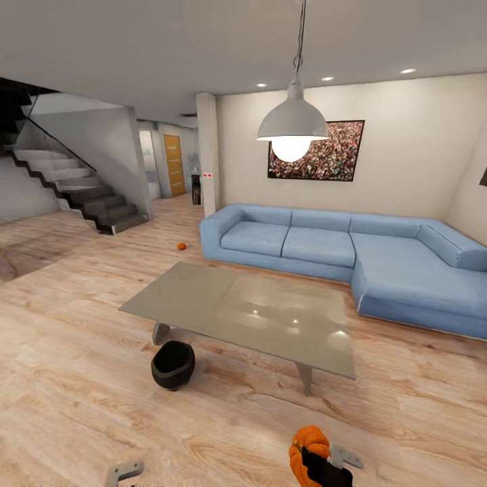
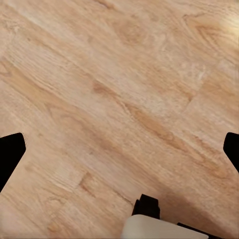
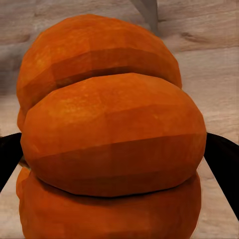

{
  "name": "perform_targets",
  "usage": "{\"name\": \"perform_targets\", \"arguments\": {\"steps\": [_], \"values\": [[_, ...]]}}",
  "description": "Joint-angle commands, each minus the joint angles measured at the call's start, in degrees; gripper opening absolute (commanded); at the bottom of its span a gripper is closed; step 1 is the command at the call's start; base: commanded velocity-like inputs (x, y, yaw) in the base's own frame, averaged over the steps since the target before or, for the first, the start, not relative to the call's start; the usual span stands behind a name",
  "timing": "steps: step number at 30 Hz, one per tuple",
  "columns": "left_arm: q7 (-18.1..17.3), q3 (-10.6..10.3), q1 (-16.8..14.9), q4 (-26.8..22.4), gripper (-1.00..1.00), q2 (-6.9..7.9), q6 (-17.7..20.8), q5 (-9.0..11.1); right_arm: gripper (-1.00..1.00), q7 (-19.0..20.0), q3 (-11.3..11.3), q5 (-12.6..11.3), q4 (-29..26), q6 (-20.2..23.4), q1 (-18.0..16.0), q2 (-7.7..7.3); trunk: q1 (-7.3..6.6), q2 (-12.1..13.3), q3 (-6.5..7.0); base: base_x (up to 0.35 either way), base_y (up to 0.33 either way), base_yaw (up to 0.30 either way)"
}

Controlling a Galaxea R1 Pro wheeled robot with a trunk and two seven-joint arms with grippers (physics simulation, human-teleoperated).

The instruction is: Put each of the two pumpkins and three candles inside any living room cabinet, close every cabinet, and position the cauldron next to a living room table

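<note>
My right gripper [image 1: 326,467] is shut on an orange ribbed pumpkin [image 1: 311,441] low at the front; in the right wrist view this pumpkin [image 3: 112,134] sits between the dark fingers [image 3: 221,159]. A second pumpkin [image 1: 181,246] lies far off on the floor, left of the sofa. The black cauldron [image 1: 173,365] stands on the floor beside the near-left leg of the grey coffee table [image 1: 203,297]. My left gripper [image 1: 123,471] is open over bare floor, its fingers [image 2: 10,154] wide apart. The candles and the cabinet are out of view.
A blue corner sofa [image 1: 352,253] runs behind and to the right of the table. A white pendant lamp [image 1: 292,125] hangs above it. A staircase [image 1: 81,193] rises at the far left, and a corridor with an orange door [image 1: 174,164] opens beyond.
</note>
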Motion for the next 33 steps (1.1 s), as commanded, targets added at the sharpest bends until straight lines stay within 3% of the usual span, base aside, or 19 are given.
{"name": "perform_targets", "arguments": {"steps": [1,26,33], "values": [[0.37,-0.48,-0.02,-0.14,1.00,0.08,0.09,0.39,-1.00,-0.39,0.52,-0.31,-0.05,-0.18,-0.06,-0.01,0.01,-0.06,-0.04,0.000,0.000,0.265],[0.40,-0.48,-0.02,-0.12,1.00,0.11,-0.36,0.39,-1.00,-0.39,0.52,-0.31,-0.11,-0.15,-0.04,0.10,0.01,-0.06,0.29,0.000,0.000,0.280],[0.40,-0.48,-0.02,-0.11,1.00,0.12,-0.36,0.39,-1.00,-0.40,0.53,-0.31,-0.05,-0.10,-0.05,0.98,0.01,-0.06,0.12,0.000,0.000,0.288]]}}
